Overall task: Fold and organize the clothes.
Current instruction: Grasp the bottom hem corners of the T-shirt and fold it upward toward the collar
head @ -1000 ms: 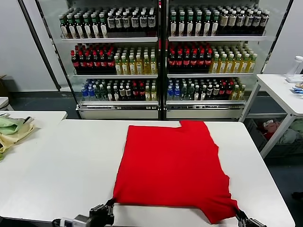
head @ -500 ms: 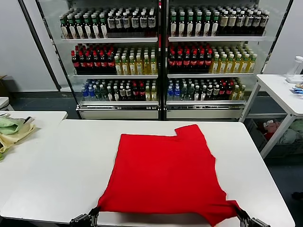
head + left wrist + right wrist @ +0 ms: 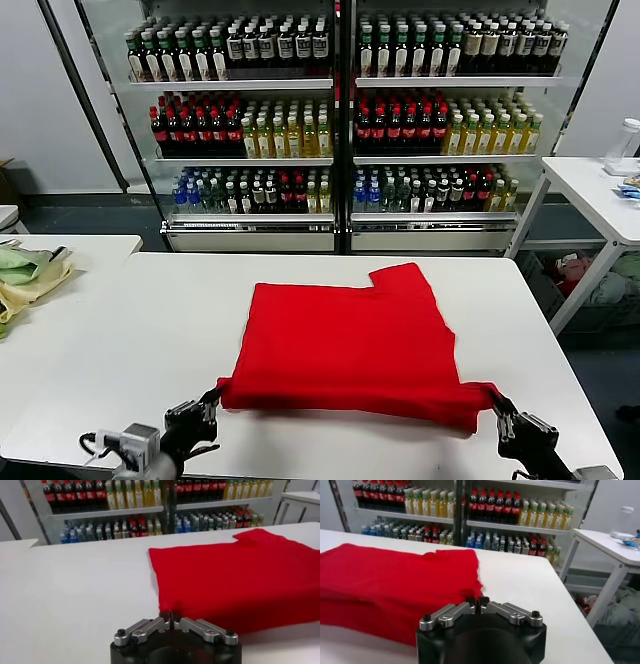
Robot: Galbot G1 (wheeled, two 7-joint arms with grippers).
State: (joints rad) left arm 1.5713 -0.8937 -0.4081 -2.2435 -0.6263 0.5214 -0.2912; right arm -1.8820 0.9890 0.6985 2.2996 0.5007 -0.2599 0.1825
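The clothes are one bright red T-shirt (image 3: 350,335) lying on the white table (image 3: 150,330), with one sleeve at the far right. The near edge is raised off the table and rolled slightly. My left gripper (image 3: 213,400) is shut on the shirt's near left corner. My right gripper (image 3: 495,402) is shut on the near right corner. In the left wrist view the gripper (image 3: 170,616) pinches the red cloth (image 3: 240,575). In the right wrist view the gripper (image 3: 477,600) pinches the shirt (image 3: 390,580) in the same way.
Glass-door coolers full of bottles (image 3: 340,120) stand behind the table. A pale green and yellow cloth pile (image 3: 25,275) lies on a side table at the left. Another white table (image 3: 600,190) stands at the right, with cloth bundles (image 3: 600,280) beneath it.
The shirt first slid toward me. Then both grippers rose and moved forward, lifting its near edge away from the table's front edge.
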